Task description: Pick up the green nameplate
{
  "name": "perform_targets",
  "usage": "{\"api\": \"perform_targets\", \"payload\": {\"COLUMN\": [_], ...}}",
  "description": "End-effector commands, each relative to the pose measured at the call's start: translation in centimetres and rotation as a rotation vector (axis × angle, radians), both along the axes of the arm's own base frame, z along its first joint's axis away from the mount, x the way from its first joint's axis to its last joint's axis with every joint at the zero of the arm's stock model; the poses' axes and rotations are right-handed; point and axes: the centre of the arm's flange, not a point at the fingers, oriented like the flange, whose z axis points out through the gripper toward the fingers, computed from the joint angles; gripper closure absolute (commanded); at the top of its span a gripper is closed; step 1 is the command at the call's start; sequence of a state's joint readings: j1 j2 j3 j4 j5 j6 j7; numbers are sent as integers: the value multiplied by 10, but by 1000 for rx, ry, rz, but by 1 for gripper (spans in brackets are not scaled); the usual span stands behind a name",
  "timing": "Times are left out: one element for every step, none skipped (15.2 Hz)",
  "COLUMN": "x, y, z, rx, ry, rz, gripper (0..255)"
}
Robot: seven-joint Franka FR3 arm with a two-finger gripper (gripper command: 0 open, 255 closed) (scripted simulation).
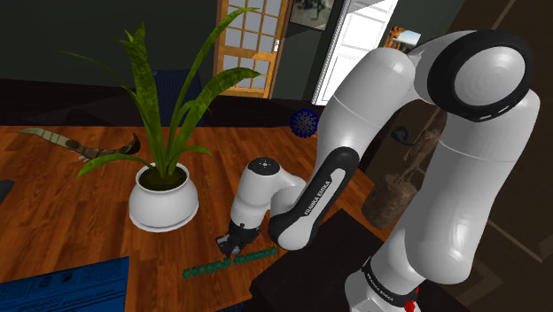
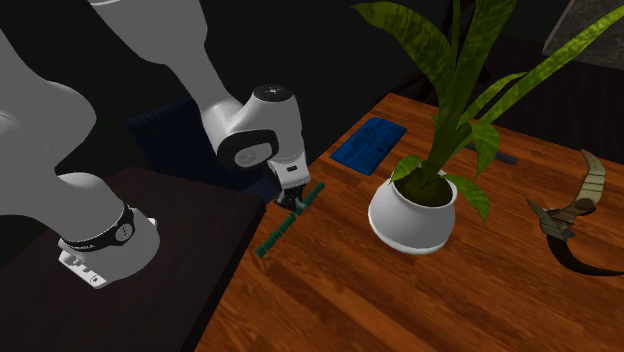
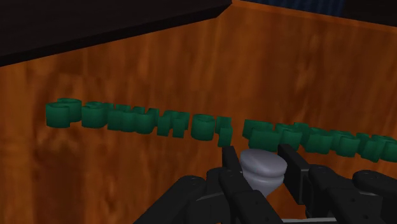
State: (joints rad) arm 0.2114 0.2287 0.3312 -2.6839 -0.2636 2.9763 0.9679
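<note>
Arm (image 1: 390, 115): white, bent over from its stand and reaching down to the wooden table (image 1: 71, 204). The table carries a tall leafy plant in a white pot (image 1: 164, 202), taken here as the reference mark. A blue flat item (image 1: 62, 285) lies below and to the left of the pot in the shoulder view, well apart from it. The green nameplate (image 1: 208, 268), a long thin strip of raised letters, lies flat on the wood below and to the right of the pot in the same view, near it but not touching. In the second exterior view it runs to the left of the pot, close along the table's edge. The gripper (image 1: 237, 246) is set low directly over the strip, likewise below and to the right of the pot. In the wrist view its two black fingers (image 3: 230, 168) stand apart, with the green letters crossing just past their tips. No contact between finger and letters can be made out, and a small grey rounded part between the fingers cannot be identified. Finding: approach and alignment over the strip appear done or very nearly so. The nameplate shows no sign of lift and rests along its whole length on the table. Outstanding, by judgement: the last descent so the tips straddle the strip, closure on it, and the lift clear of the wood; the grasp is not yet made
</note>
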Motion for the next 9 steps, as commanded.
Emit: {"api": "perform_targets", "payload": {"x": [0,0,0,0,0,0,0,0,0], "y": [0,0,0,0,0,0,0,0,0], "z": [0,0,5,10,16,21,26,32,37], "rx": [0,0,0,0,0,0,0,0,0], "ry": [1,1,1,1,1,1,1,1,1], "rz": [1,1,1,1,1,1,1,1,1], "gripper": [255,255,255,255,255,255,255,255,255]}}
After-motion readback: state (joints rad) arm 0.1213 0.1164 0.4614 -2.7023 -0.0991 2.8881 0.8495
